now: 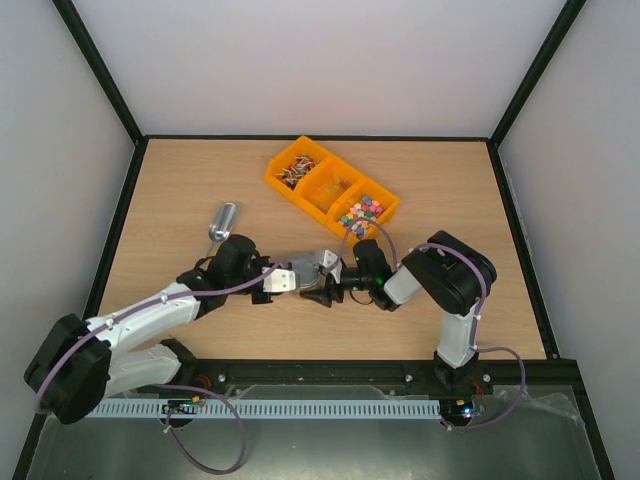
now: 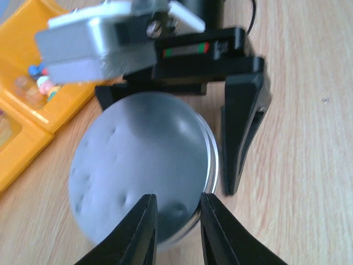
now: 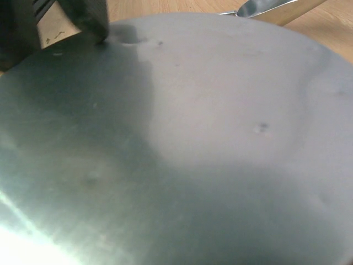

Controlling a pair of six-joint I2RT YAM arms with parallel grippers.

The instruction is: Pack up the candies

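Candies point(image 1: 360, 211) beyond disc point(image 1: 312, 262), scoop point(image 1: 222, 222) left

Our left arm point(image 1: 150, 312) and right arm point(image 1: 458, 338) are white links, bulky black joints, lilac cables point(image 1: 241, 432). Our left gripper point(image 2: 177, 200) has black tapered fingers point(image 2: 144, 232); our right wrist bears a silver screw point(image 2: 156, 27) and red-green strip point(image 2: 187, 51).

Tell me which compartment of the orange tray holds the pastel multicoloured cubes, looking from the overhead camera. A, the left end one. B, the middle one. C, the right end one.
C: in the top view the pastel cubes lie in the right-end compartment of the orange tray.
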